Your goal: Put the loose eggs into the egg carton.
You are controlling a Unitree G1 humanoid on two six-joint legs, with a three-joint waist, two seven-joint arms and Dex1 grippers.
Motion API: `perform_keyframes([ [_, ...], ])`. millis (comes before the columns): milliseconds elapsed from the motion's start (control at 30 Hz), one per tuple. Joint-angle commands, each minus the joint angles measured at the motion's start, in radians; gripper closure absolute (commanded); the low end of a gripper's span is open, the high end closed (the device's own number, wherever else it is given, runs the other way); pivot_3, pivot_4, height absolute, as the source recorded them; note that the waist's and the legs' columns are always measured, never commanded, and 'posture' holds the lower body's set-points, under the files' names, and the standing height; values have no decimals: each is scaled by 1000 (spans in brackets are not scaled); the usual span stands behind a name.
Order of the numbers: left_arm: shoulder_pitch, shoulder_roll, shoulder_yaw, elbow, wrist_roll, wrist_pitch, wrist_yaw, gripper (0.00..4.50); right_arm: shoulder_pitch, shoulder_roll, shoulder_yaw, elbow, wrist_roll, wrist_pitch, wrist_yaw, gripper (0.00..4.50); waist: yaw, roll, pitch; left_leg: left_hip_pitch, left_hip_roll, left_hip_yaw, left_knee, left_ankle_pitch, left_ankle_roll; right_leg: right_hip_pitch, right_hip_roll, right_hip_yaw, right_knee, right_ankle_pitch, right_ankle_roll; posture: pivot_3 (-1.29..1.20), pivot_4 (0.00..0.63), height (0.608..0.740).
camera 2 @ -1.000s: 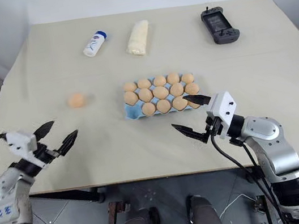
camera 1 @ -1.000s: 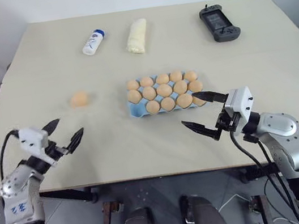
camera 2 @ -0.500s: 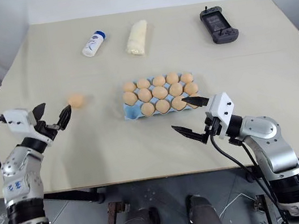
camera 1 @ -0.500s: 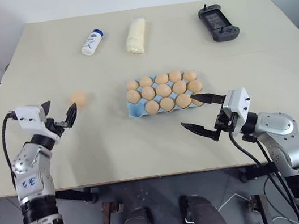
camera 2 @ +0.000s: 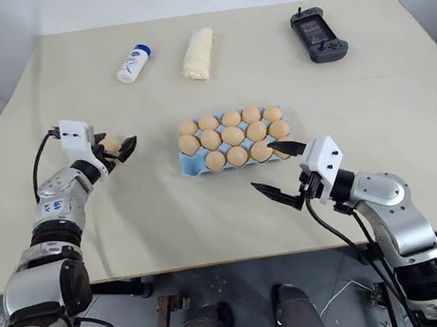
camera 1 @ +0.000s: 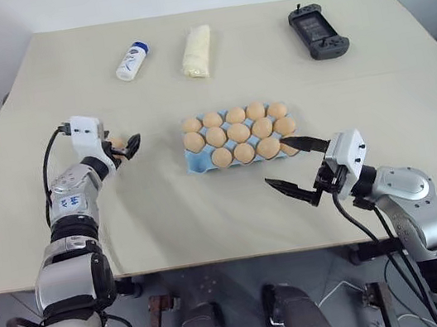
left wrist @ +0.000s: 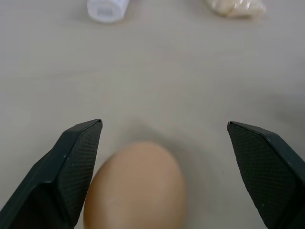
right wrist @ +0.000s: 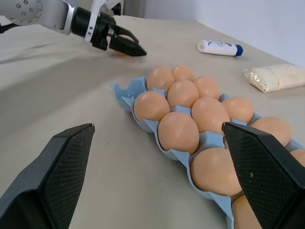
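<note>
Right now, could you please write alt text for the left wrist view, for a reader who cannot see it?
A tan egg lies on the beige table between the open left gripper, nearer one finger. Beyond lie a white bottle and a pale packet.

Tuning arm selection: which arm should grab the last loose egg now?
Left. The left gripper is open with the loose egg already between its fingers. The right gripper, also open, sits by the egg carton, across the table from that egg.

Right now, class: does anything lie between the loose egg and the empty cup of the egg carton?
Nothing visible does. The loose egg sits between the open left gripper's fingers, and only bare table separates it from the egg carton's empty corner cup.
</note>
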Motion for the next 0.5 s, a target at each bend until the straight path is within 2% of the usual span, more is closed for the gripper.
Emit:
perform_keyframes([
  [33,-26,19,4,18,8,-41,0,214,13,3,-13,-37,-1,-21,-9,0,1,-1,1,0,0,0,0,0,0,0,0,0,0,0,0,0,150,740],
  [100,-23,15,10,21,-1,-56,-16,650,17,5,-12,-35,-2,-25,-10,0,2,-2,1,0,0,0,0,0,1,0,-1,0,0,0,0,0,150,740],
  [200,-8,12,20,-8,-28,-83,-91,1588,20,6,-14,-32,-4,-29,-10,0,1,-2,1,0,0,1,1,-1,1,0,-1,0,-1,0,1,0,150,740],
  [367,26,9,25,-116,-71,-143,-239,1588,27,4,-20,-24,-6,-39,-8,0,1,-2,1,0,0,1,2,0,1,0,-1,1,0,0,0,0,150,740],
  [500,71,-34,-12,-314,-126,-112,-394,1588,30,-1,-24,-9,-7,-50,-1,0,1,-2,1,0,0,1,2,0,1,0,-2,4,0,0,0,0,150,740],
])
